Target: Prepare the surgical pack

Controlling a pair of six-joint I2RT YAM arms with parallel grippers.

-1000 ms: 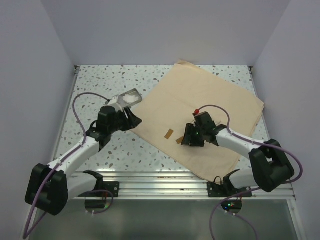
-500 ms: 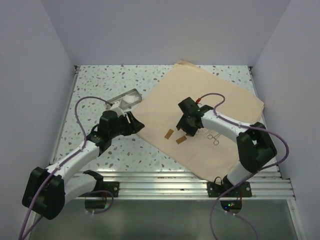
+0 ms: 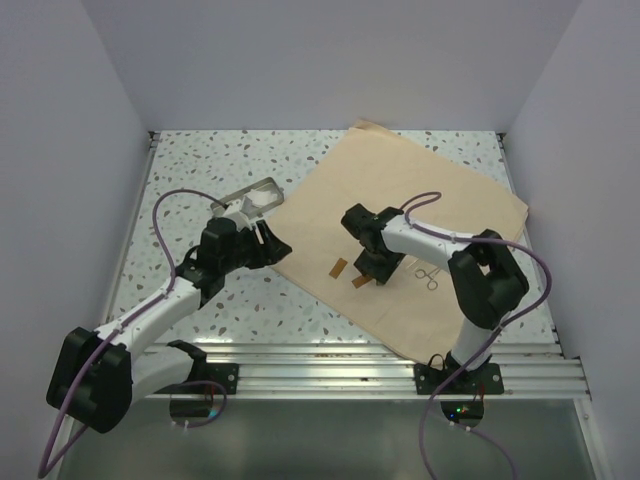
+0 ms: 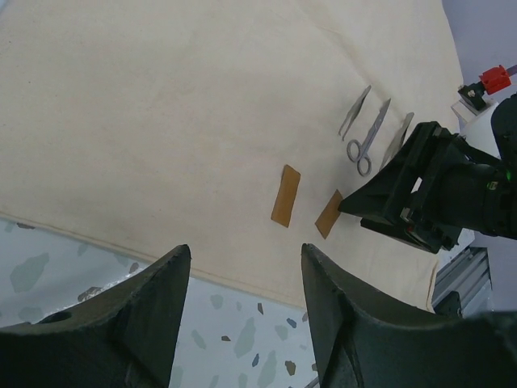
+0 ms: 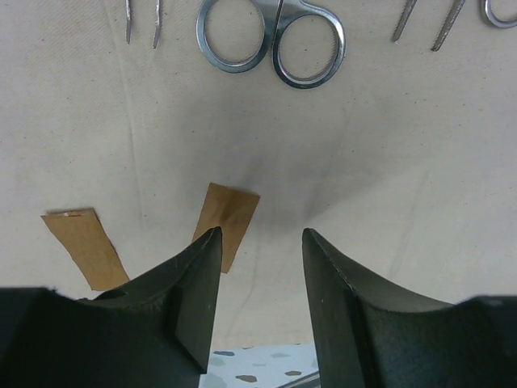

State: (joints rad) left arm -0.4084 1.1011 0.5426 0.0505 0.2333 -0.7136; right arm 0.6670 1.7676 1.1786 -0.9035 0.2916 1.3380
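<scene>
Now the surgical pack (image 3: 450, 200) is being left flat, right of centre. The left gripper (image 4: 242, 271) at its left edge and the right gripper (image 5: 260, 242) over two tape strips (image 5: 229, 222) are both being held apart, empty, with scissors (image 5: 273, 36) just beyond.

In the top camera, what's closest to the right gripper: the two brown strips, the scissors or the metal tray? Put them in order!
1. Brown strip, at the fingertips of the right gripper.
2. Other brown strip, just to its left.
3. Scissors, to its right.
4. Metal tray, far off to the left.
</scene>
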